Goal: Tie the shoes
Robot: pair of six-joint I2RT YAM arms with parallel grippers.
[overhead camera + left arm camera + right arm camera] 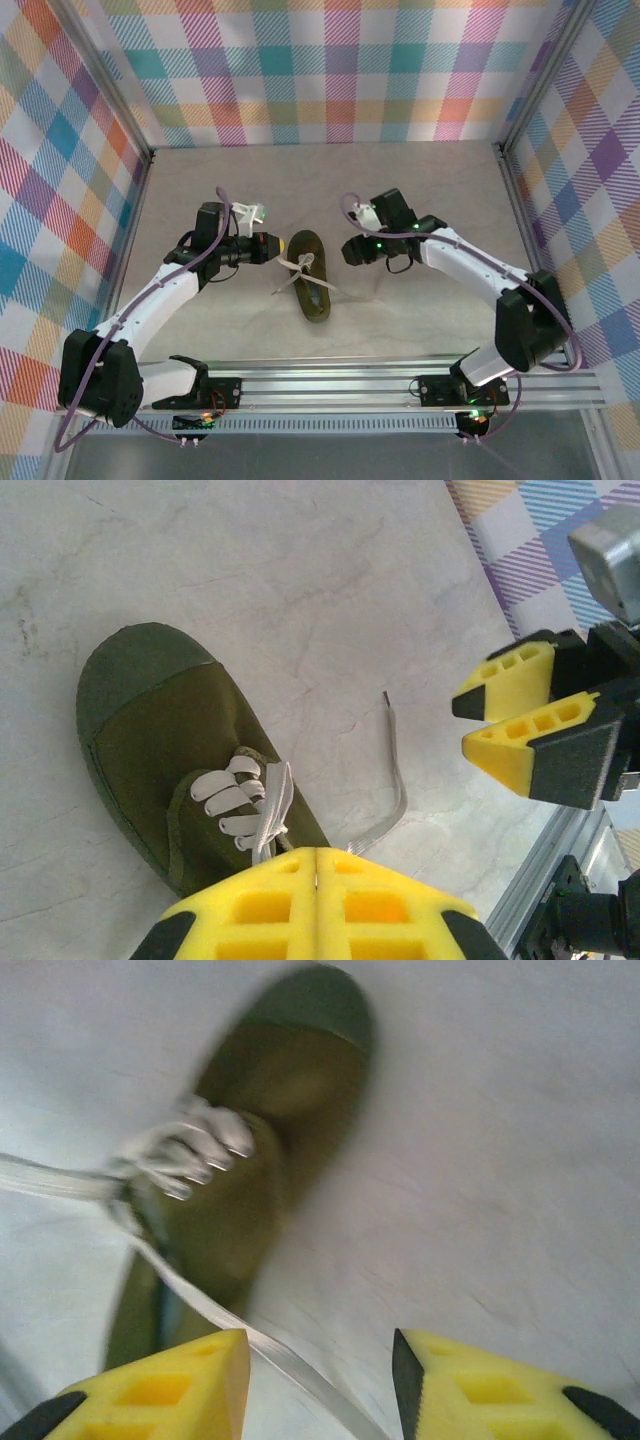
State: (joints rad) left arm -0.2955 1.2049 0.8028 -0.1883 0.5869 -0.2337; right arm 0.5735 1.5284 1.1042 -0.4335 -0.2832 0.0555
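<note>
Shoe [311,285]: centre frame on worktop [430,200], toe upward. Lace [272,805]: pinched in closed left end effector [315,865]. Loose lace [200,1305]: lies on worktop below parted, empty right end effector [320,1360]. Handling: close low on loose lace, keep both taut.

In the right wrist view the shoe [270,1110] is showing blurred, so its eyelets are melting together, and the lace [200,1305] leaving its side is getting cut by the bottom edge. In the left wrist view the left gripper [315,852] is covering the heel of the shoe, hiding whether the lace is pinched there. From above, the lace crossing the shoe is looking clear enough to follow.
</note>
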